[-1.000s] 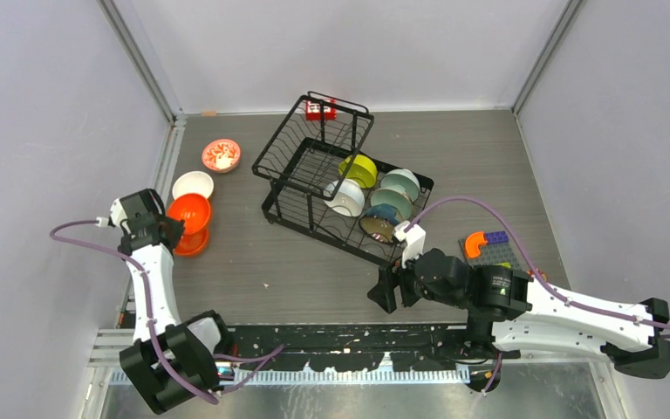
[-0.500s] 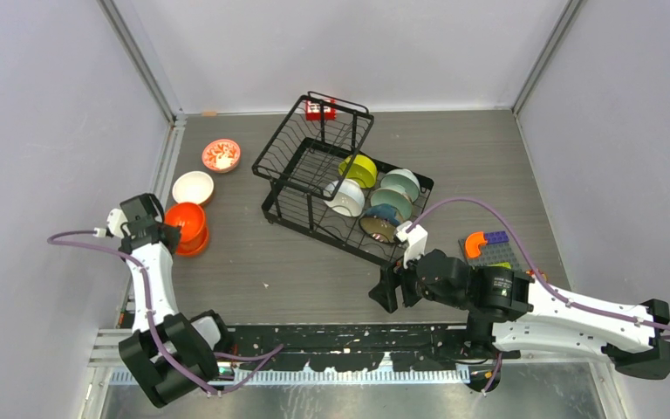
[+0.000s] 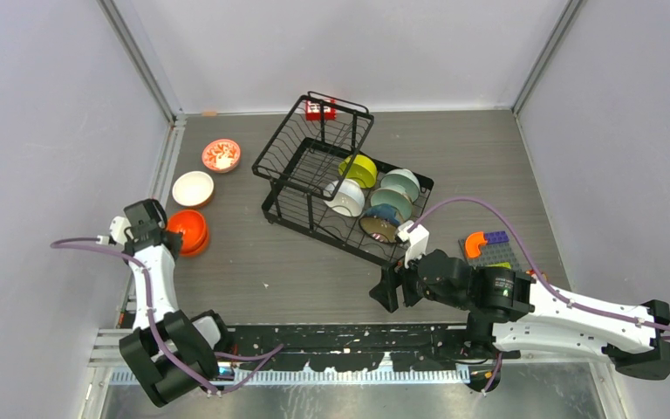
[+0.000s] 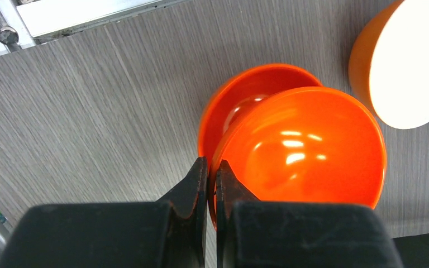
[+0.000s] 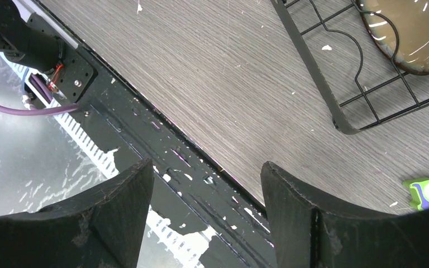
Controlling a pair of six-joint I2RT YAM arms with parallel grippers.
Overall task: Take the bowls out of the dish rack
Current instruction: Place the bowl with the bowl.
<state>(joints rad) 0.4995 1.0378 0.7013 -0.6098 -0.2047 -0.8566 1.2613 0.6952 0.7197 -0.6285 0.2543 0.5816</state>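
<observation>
Descent nearly done: my left gripper (image 4: 208, 173), pinching orange bowl (image 4: 307, 145) by rim, has lowered it into second orange bowl (image 4: 240, 95) near table's (image 3: 253, 271) left edge. Right gripper (image 5: 206, 173) spread, empty. Other bowls (image 3: 391, 202) wait in dish rack (image 3: 314, 166).

held orange bowl (image 3: 186, 226): a second ago it hung higher and farther back. It has since come down and nearer, and now rests inside the second orange bowl (image 3: 196, 249), not quite centred.
left gripper (image 4: 208, 170): has drawn back toward the near edge with the bowl.
white bowl (image 3: 193, 188): the held bowl overlapped its near rim in the top view. It now shows whole.
purple cable (image 3: 74, 244): its loop at the left has shifted nearer.
</observation>
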